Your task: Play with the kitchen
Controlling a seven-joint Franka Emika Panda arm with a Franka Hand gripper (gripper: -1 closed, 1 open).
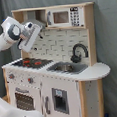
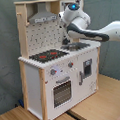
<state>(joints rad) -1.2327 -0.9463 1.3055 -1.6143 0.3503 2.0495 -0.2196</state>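
Seeing these from both exterior views:
kitchen [image 1: 56, 89]: upright, filling the middle of both exterior views
hob [image 2: 48, 55]: countertop's end, beside sink [image 1: 67, 67]
gripper [image 1: 31, 37]: above hob, near hood [image 2: 41, 17]; it is open and holds nothing

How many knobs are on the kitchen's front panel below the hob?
2 that I can see: one knob toward the second exterior view's left and another knob to its right, both above the oven door. More may be hidden.
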